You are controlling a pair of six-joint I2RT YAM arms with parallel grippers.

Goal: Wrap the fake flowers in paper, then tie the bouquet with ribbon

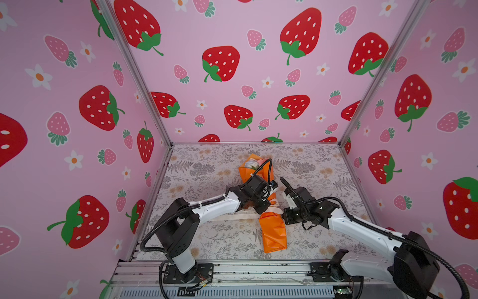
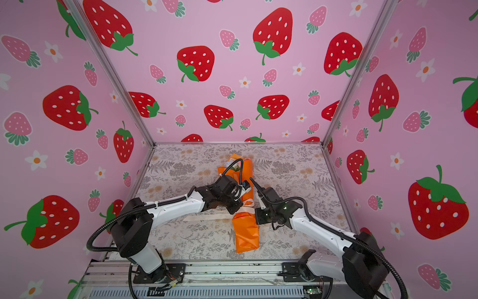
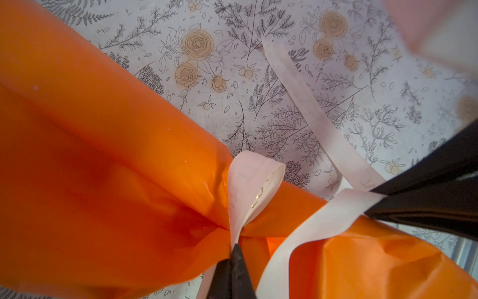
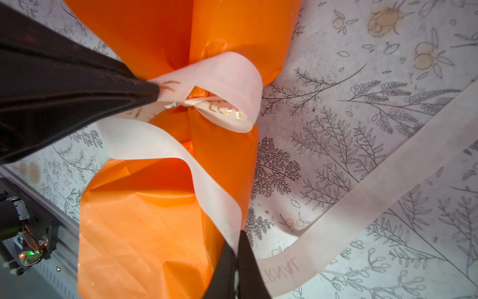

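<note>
At the pinched waist of the bouquet of fake flowers (image 1: 274,233), which lies in the middle of the table (image 1: 207,168) with its blooms (image 1: 254,164) toward the far wall, both my grippers are clamped on the cream ribbon (image 4: 165,145). My left gripper (image 3: 236,249) is closed on the ribbon right at the knot, at the foot of a small loop (image 3: 256,181). My right gripper (image 4: 236,246) is closed on the strand that runs out from that knot over the orange paper (image 4: 144,220).

I judge the step in hand to be drawing the knot tight. To do it well I should pull my two grips apart evenly and in opposite directions across the bouquet. I should stay low over the table so the bundle does not lift or roll. I should go slowly, since the paper is thin and creases easily. I must also watch that the loop does not slip through, and stop once the ribbon bites into the waist.

By count there is one bouquet, one ribbon, one loop standing at the knot, one loose tail (image 4: 362,207) lying flat on the table, and two grippers. The blooms I cannot count: a cable (image 1: 270,170) crosses them in both top views, and I make out only white and pink.
</note>
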